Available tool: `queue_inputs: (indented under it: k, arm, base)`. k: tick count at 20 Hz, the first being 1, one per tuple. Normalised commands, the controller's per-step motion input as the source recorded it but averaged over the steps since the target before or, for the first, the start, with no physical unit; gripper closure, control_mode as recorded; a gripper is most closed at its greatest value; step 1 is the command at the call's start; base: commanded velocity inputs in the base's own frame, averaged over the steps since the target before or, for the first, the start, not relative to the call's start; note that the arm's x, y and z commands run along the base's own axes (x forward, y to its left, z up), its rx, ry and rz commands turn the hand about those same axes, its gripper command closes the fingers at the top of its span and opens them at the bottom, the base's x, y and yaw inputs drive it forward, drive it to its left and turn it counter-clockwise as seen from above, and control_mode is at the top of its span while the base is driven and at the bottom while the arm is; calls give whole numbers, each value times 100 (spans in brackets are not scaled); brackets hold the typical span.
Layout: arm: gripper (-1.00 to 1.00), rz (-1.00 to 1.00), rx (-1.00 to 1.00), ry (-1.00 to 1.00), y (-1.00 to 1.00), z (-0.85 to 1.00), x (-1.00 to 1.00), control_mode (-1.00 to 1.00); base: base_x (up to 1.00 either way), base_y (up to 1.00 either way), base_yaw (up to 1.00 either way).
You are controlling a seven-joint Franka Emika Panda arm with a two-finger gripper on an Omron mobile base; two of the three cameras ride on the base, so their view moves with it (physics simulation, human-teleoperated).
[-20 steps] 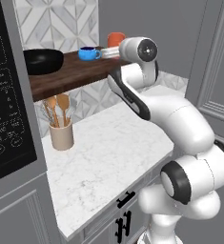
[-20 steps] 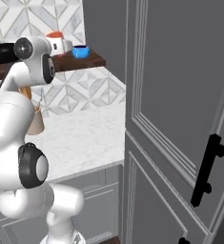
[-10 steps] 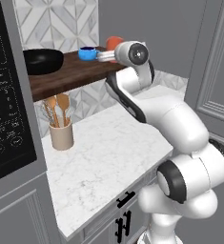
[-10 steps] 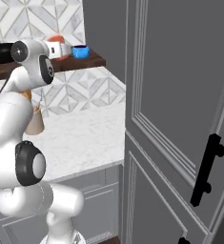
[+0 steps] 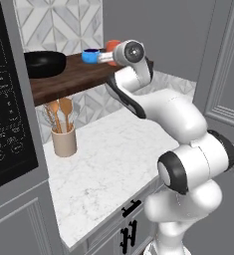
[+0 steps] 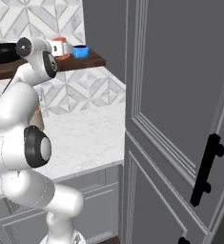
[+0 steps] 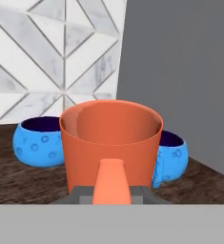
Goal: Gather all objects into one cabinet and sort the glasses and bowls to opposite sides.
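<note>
The orange-red mug (image 7: pixel 111 145) stands upright in the middle of the hand view, mouth up, handle (image 7: pixel 111 183) pointing at the camera. The gripper (image 7: pixel 111 196) is closed tight on that handle.

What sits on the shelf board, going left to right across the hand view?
Blue cup on the left → orange-red mug → blue cup on the right, partly behind the mug.

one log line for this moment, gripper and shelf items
gripper: shut on mug handle | mug: upright on shelf | blue cups: behind mug, either side | bowl: shelf's other end
</note>
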Motion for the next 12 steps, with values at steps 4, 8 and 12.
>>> queue_inputs:
  k: [4, 8, 12]
  arm:
    - [100, 0, 0, 7, 2, 0, 40, -100]
    - [100, 0, 0, 9, 0, -2, 15, -100]
    - [100, 0, 0, 8, 1, -9, 5, -100]
  base:
    - [0, 0, 0]
    - [0, 0, 0]
    - [0, 0, 0]
